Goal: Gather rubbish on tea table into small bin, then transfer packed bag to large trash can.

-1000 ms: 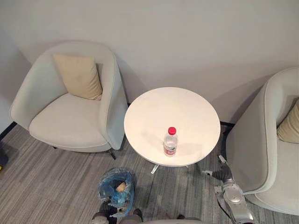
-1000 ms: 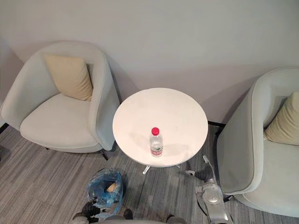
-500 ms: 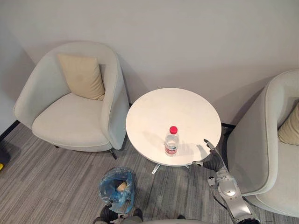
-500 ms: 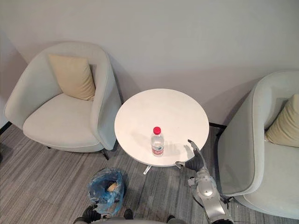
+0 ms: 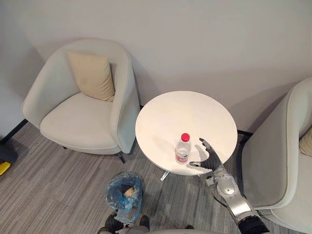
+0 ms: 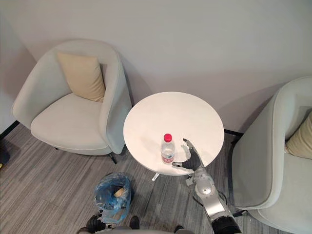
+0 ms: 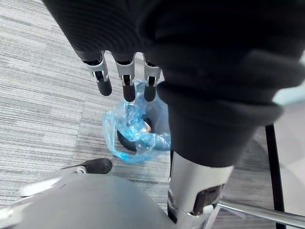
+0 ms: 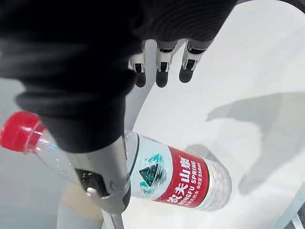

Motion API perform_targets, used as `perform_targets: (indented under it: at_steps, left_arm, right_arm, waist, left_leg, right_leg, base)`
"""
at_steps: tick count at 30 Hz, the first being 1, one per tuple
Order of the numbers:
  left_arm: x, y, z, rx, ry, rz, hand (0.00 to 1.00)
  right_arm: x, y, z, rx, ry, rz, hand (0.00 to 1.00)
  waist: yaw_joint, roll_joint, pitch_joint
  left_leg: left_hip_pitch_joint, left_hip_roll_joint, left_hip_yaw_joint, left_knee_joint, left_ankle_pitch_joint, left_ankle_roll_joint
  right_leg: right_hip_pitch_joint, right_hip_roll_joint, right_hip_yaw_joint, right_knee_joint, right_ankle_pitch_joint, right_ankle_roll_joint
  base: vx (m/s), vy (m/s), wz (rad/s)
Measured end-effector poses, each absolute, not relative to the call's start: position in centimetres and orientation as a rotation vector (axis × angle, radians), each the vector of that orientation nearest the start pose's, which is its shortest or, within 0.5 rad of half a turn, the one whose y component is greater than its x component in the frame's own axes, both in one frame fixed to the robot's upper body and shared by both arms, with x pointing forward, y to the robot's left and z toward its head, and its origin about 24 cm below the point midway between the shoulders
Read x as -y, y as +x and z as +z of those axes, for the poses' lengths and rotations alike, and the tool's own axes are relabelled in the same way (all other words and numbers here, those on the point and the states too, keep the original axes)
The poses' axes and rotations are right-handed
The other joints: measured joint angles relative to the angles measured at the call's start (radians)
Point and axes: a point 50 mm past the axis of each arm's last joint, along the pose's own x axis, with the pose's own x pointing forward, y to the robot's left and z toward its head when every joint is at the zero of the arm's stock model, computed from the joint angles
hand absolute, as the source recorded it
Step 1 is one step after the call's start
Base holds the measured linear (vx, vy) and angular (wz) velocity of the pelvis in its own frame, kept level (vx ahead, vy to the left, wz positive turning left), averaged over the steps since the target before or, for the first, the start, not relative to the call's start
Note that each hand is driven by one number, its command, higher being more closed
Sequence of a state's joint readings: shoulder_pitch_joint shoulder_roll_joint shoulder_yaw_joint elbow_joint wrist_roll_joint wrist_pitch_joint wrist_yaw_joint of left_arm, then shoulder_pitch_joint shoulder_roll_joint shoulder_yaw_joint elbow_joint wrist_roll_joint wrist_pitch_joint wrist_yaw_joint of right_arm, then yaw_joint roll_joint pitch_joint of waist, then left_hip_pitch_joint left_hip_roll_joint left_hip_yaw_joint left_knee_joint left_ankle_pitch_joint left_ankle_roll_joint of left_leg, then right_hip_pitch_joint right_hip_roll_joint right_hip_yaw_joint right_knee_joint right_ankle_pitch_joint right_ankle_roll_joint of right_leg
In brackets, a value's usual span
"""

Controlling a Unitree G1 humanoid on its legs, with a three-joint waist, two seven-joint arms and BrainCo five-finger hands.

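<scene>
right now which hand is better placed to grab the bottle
Right: the right hand hovers open beside the bottle on the table, while the left hand hangs low over the bagged bin.

There is one bottle, one round table, one small bin, two armchairs and two cushions.
</scene>
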State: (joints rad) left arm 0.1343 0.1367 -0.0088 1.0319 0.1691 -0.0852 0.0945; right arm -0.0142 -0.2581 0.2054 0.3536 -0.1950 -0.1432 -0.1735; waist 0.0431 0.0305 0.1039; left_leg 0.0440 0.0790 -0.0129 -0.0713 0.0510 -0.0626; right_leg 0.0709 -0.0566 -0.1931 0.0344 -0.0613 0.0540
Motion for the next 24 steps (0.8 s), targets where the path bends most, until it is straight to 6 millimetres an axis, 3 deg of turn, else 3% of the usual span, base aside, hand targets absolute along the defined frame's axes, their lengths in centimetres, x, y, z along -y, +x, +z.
perform_targets:
  at_steps: [13,18,19,24]
  left_arm:
    - [-20.5,8.9,-15.7,-1.043,0.314,0.079,0.0]
    - [-20.5,9.3,-15.6,-1.029,0.308,0.087,0.0]
    - [-20.5,9.4,-15.5,-1.027,0.306,0.09,0.0]
    - [-20.8,9.3,-15.5,-1.029,0.273,0.131,0.0]
  right_arm:
    - [16.9,25.9,-1.6,-0.152,-0.438,0.021,0.0]
    - [16.5,26.6,-1.6,-0.166,-0.407,0.003,0.0]
    - [16.4,26.8,-1.6,-0.165,-0.401,0.003,1.0]
    - [15.9,28.3,-0.8,-0.151,-0.4,0.009,1.0]
  waist:
    - [0.003,0.015,0.032]
    - [0.027,0.015,0.052]
    - [0.027,0.015,0.059]
    - [0.03,0.016,0.082]
  left_leg:
    - [-0.033,0.0,-0.039,-0.02,0.02,-0.003]
    - [-0.048,-0.001,-0.05,-0.02,0.024,-0.003]
    - [-0.05,-0.002,-0.056,-0.02,0.026,-0.003]
    - [-0.057,-0.003,-0.065,-0.02,0.029,-0.004]
  right_leg:
    - [-0.014,0.002,-0.039,-0.004,-0.001,-0.001]
    - [-0.024,0.002,-0.049,-0.004,-0.001,-0.001]
    - [-0.023,0.002,-0.054,-0.004,-0.002,-0.002]
    - [-0.025,0.002,-0.062,-0.003,-0.002,-0.003]
  base:
    - [-0.01,-0.006,0.09]
    - [-0.02,-0.004,0.06]
    - [-0.02,-0.007,0.15]
    - [-0.02,-0.004,0.07]
